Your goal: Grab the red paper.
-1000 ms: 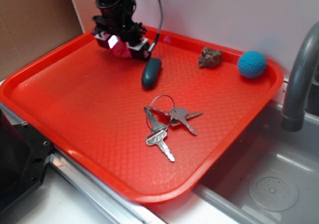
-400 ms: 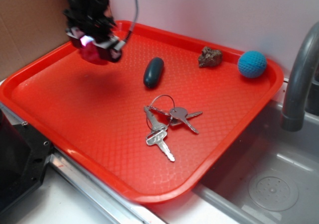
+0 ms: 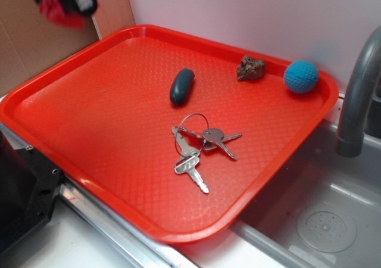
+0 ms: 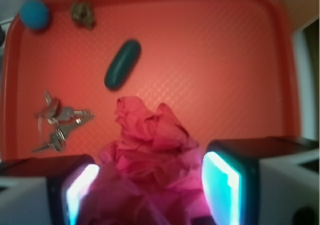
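The red paper (image 4: 150,155) is sitting between the two fingers of the gripper (image 4: 150,195), which are pinching it from both sides, and in the outside view the red paper (image 3: 58,12) is hanging high in the air just past the far left corner of the red tray (image 3: 89,161), not touching it at all. To do this step well, I think the claw should be squeezing gently and evenly, so the soft wad is not slipping out, and it should be moving slowly and smoothly, because loose paper can wiggle free if the arm is jerking. The paper is a crumpled lump, so it has no real long side; it is only bulging out a little past the fingertips, with its wrinkly top poking toward the tray below. The glowing pads (image 4: 220,185) are pressing into it on each side. Down on the tray, the dark green oval thing (image 3: 181,87) is lying near the middle, pointing toward the far edge. The keys (image 3: 196,149) are lying just beside it, closer to the near edge. The brown rock (image 3: 250,68) and the blue ball (image 3: 300,77) are resting near each other by the far right corner, well apart from the paper. A grey tap (image 3: 357,95) is standing past the right edge.
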